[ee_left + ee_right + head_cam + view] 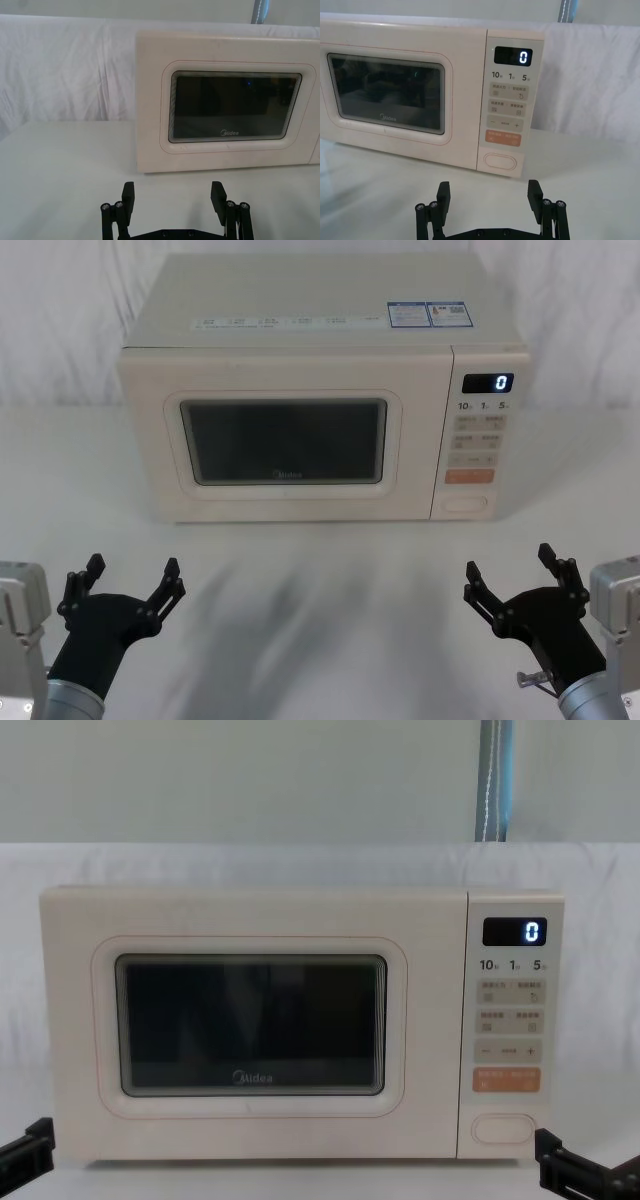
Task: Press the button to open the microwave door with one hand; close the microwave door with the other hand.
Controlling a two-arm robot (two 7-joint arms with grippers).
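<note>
Head view: the button [466, 504] sits at the bottom of the control panel [479, 445], under the orange key pair [469, 477], near the microwave's lower right corner. The microwave door [283, 440] lies shut, flush with the cream front, its left edge near the cabinet's left side. Bare white table [320, 610] stretches between the microwave and both arms. The left gripper [132, 573] and the right gripper [513, 570] hover low, well apart, fingers spread, holding nothing.
</note>
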